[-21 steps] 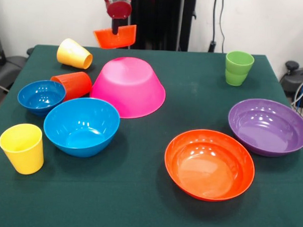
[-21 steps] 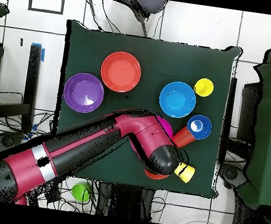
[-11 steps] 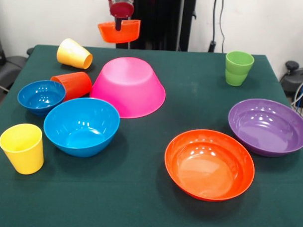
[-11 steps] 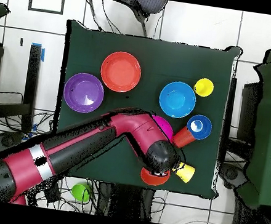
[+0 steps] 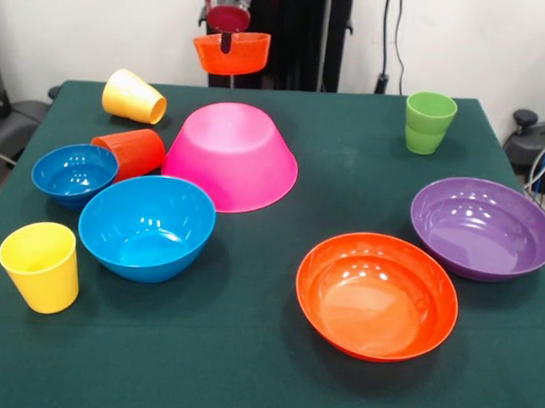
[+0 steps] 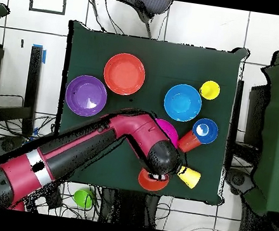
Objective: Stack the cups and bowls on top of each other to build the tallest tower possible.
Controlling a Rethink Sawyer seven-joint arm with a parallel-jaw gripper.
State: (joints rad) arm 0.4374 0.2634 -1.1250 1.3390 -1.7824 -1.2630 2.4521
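Observation:
My gripper point(image 5: 226, 39) is shut on the rim of the small orange bowl point(image 5: 231, 52), which hangs level and mouth up above the table's far edge, behind the large pink bowl point(image 5: 231, 153). The pink bowl lies upside down with nothing on it. In the overhead view the arm's head covers the gripper, and the small orange bowl point(image 6: 152, 180) shows just below it. The medium blue bowl point(image 5: 146, 226) and the small blue bowl point(image 5: 74, 173) sit mouth up at the left. An orange-red cup point(image 5: 131, 152) and a yellow cup point(image 5: 133, 97) lie on their sides beside them.
A second yellow cup point(image 5: 40, 266) stands upright at the front left. The green cup point(image 5: 428, 123) stands at the far right. The wide orange bowl point(image 5: 377, 295) and the wide purple bowl point(image 5: 482, 227) rest mouth up on the right half of the green table point(image 5: 249, 364).
The small orange bowl has shifted right with the gripper in the front view. It was tilted and now hangs level. Nothing on the table has moved.

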